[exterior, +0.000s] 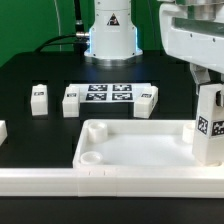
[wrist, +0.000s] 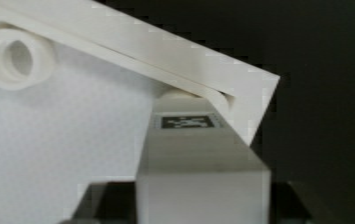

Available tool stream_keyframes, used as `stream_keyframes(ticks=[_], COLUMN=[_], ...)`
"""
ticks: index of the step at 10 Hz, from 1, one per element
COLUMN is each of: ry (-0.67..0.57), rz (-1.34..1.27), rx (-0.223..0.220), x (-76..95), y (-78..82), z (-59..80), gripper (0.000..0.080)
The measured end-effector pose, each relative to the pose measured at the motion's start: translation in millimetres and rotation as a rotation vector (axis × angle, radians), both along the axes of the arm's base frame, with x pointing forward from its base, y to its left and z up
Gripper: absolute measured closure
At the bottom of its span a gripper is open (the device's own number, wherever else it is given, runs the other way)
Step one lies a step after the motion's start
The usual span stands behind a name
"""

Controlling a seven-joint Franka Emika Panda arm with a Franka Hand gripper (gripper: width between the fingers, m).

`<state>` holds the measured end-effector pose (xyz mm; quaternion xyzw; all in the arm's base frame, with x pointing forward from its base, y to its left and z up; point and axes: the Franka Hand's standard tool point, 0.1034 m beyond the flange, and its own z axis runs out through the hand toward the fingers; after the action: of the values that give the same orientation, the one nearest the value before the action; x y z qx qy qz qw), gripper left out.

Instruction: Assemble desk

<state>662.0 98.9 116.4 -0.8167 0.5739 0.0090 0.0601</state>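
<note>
The white tray-like tabletop (exterior: pixel 140 150) lies at the front of the black table, with a round socket (exterior: pixel 90 156) in its corner on the exterior view's left. My gripper (exterior: pixel 208 95) is opening around a white square leg (exterior: pixel 207 130) bearing a black-and-white tag. The leg stands upright at the tabletop's corner on the exterior view's right. In the wrist view the leg (wrist: pixel 200 170) runs from between my dark fingers (wrist: pixel 113 203) to the tabletop's corner rim (wrist: pixel 227 85). The leg's end sits inside that rim. A round socket (wrist: pixel 14 55) shows in another corner.
The marker board (exterior: pixel 110 97) lies behind the tabletop. Loose white legs lie beside it (exterior: pixel 70 101) (exterior: pixel 147 100) and further to the exterior view's left (exterior: pixel 40 97). A long white rail (exterior: pixel 110 186) runs along the front edge. The robot base (exterior: pixel 110 35) stands at the back.
</note>
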Motion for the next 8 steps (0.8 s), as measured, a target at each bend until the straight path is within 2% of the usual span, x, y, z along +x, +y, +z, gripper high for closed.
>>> stream_keyframes(ticks=[2,3,4,8], ry=[-0.011,-0.017,-0.017,-0.068], rz=[0.121,0.236,0.343,0.684], rx=[-0.008,-0.015,-0.018,-0.038], x=[-0.2,-1.6,-3.8,-2.2], y=[-1.7,-1.1,0.1,-1.3], z=[-0.1,-0.7,-1.9,-3.1], gripper=[0.0214,0.0214,0.0162,0.0150])
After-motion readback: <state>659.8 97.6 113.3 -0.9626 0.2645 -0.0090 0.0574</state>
